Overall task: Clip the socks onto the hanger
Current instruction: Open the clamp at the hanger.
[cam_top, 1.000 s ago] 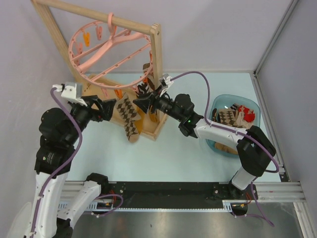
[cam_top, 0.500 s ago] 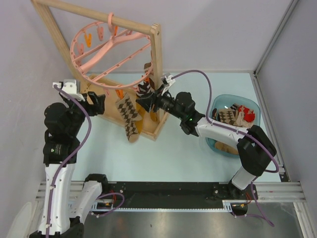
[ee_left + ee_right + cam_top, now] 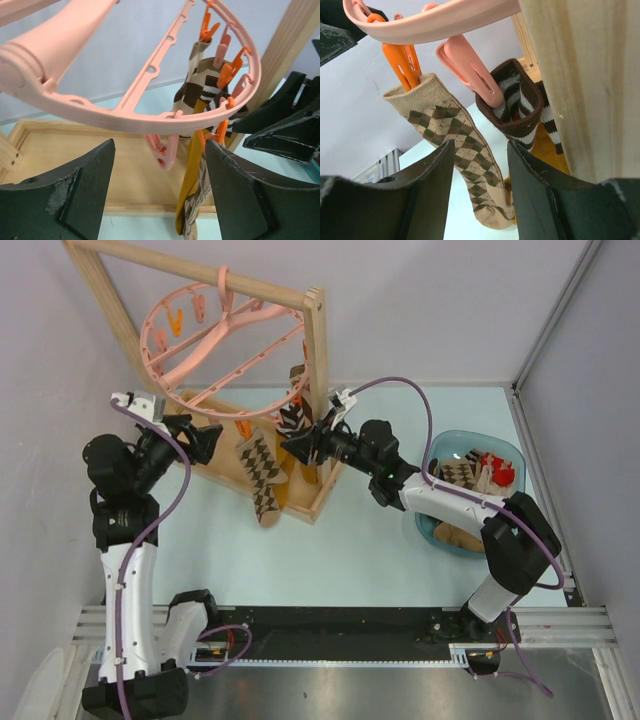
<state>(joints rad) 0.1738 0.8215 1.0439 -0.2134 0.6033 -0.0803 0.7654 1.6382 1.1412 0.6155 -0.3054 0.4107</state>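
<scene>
Left gripper point(image 3: 210, 436) has backed away from the argyle sock point(image 3: 262, 472) to the hanger's point(image 3: 190, 362) left rim.
Its jaws stand apart and empty, just below that rim. Right gripper point(image 3: 292, 447), also parted and holding nothing, sits under the hanger's right edge beside the striped sock point(image 3: 293, 418). Both hang clipped to the hanger; more socks point(image 3: 462, 476) lie in a bowl point(image 3: 433, 454) well right of it.

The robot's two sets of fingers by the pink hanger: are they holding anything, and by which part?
Nothing is held. The left gripper gapes empty beneath the hanger; the right gripper stands open beside the clipped striped sock, also empty.
</scene>
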